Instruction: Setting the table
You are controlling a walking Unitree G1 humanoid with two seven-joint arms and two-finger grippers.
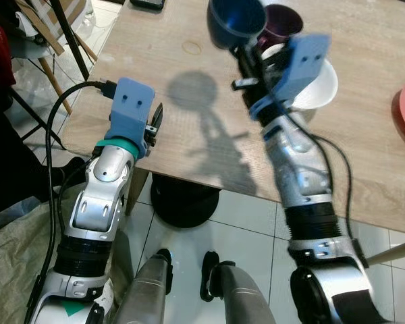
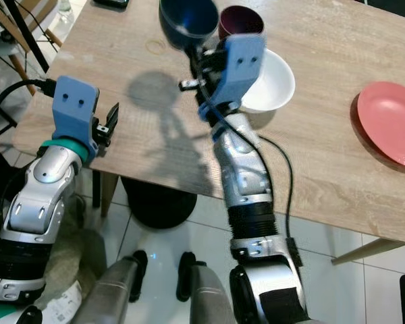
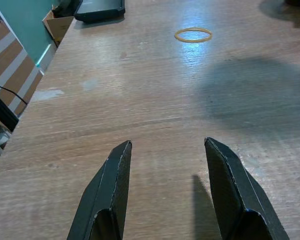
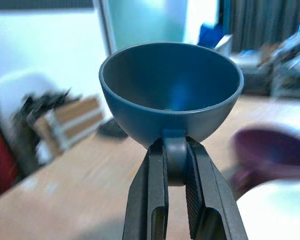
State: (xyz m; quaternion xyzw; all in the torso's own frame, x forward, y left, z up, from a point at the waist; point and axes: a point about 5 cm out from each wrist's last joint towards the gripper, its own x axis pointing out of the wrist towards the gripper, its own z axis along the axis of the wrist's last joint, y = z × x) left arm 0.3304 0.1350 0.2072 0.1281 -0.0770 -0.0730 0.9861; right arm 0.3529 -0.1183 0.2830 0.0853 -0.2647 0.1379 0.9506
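Right wrist view: right claw [image 4: 176, 165] clamps empty blue cup's [image 4: 171, 92] handle; left claw [image 3: 167, 172] parted, empty.

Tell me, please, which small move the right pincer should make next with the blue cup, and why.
Probably lower it onto bare wood. The right pincer grips the blue cup by its handle, raised above the table, where its shadow falls left of the white bowl and purple cup.

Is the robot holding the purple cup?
No, the right gripper has its fingers shut on the blue cup's handle; the purple cup sits on the table.
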